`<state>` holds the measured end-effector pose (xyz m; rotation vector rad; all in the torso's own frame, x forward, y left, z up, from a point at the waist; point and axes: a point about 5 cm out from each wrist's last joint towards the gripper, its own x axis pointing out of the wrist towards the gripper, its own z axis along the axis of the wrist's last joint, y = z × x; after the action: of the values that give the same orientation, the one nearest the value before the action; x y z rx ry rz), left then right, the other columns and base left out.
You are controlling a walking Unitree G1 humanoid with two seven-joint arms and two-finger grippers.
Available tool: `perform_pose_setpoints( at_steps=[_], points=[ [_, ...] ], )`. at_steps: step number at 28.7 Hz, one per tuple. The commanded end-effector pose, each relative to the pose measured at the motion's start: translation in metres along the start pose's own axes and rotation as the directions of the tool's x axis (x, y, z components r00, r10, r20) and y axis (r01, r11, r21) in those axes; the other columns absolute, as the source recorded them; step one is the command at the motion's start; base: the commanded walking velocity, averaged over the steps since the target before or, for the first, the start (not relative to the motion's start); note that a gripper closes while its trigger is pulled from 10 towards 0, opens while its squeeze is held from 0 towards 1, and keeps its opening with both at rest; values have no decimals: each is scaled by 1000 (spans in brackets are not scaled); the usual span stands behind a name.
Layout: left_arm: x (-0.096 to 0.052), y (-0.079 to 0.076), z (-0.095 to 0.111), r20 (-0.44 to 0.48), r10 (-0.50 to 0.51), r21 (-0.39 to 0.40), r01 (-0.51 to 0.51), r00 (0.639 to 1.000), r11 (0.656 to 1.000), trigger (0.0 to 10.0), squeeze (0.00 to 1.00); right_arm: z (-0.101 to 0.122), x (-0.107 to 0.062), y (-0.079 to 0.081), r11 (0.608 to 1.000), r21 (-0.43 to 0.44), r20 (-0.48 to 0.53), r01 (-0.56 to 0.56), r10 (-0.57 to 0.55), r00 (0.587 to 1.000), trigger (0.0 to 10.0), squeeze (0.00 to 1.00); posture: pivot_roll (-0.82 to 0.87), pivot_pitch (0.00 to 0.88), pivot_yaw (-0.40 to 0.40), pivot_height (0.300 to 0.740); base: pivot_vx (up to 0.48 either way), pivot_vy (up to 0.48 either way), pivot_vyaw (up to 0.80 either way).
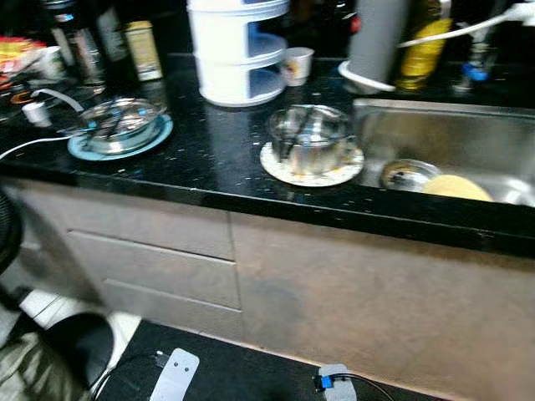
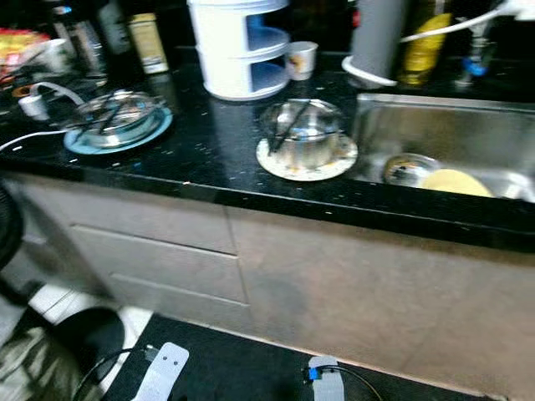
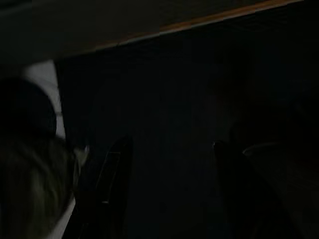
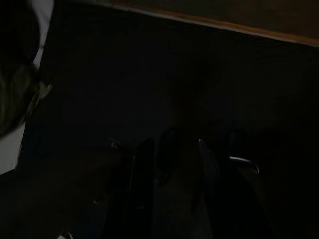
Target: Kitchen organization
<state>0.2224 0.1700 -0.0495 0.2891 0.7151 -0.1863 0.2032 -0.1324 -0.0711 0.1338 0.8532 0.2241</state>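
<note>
1. Both arms hang low in front of the cabinet, well below the black speckled counter (image 1: 209, 159). The left gripper (image 3: 164, 189) hangs in deep shade with its two dark fingers set wide apart and nothing between them. The right gripper (image 4: 172, 189) is just as dim, its fingers closer together with a narrow gap, also holding nothing.

2. The work sits up on the counter: a glass-lidded steel pot (image 1: 311, 138) on a round pale trivet (image 1: 311, 171), just beside the steel sink (image 1: 451, 142). Further left, a second glass-lidded bowl (image 1: 121, 124) rests on a blue plate (image 1: 117, 149).

3. Risks, as I read it — that pot stands close to the sink's lip, so a sideways nudge could tip it in on top of the yellow plate (image 1: 456, 187). The domed glass lids look slick; a two-finger pinch might slip off them.

4. A white cable (image 1: 33, 144) trails over the counter edge near the blue plate — an arm rising on that side could snag it.

5. Textures: glossy stone, brushed metal, and a smooth white plastic tiered rack (image 1: 238, 50) at the back beside a small cup (image 1: 297, 65). The views are slightly blurred, so finer detail is unclear.
</note>
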Motion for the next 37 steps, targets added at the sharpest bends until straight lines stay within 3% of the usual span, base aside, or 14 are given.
perform_pose_setpoints(
  at_steps=[1, 4, 21, 37],
  points=[
    [-2, 1, -8, -31, -3, 11, 3, 1000, 1000, 10000, 0, -9, -1, 0, 1000, 22, -26, 8, -7, 1000, 10000, 0, -26, 173, 32, 740, 0, 0, -800],
    [-2, 1, -8, -31, -3, 11, 3, 1000, 1000, 10000, 0, -9, -2, 0, 1000, 21, -23, 9, -8, 1000, 10000, 0, -26, 173, 32, 740, 0, 0, -800],
    [-2, 2, -7, -18, 17, 31, -16, 1000, 999, 10000, 0, -12, -1, -1, 999, 8, -71, 34, -34, 997, 10000, 0, -22, 179, 26, 740, 0, 0, 0],
    [-1, 3, -1, 7, 11, 21, -11, 1000, 1000, 10000, 0, -14, -2, -2, 998, 33, -69, 56, -53, 996, 10000, 0, -25, 176, 33, 740, 0, 0, -800]
  ],
)
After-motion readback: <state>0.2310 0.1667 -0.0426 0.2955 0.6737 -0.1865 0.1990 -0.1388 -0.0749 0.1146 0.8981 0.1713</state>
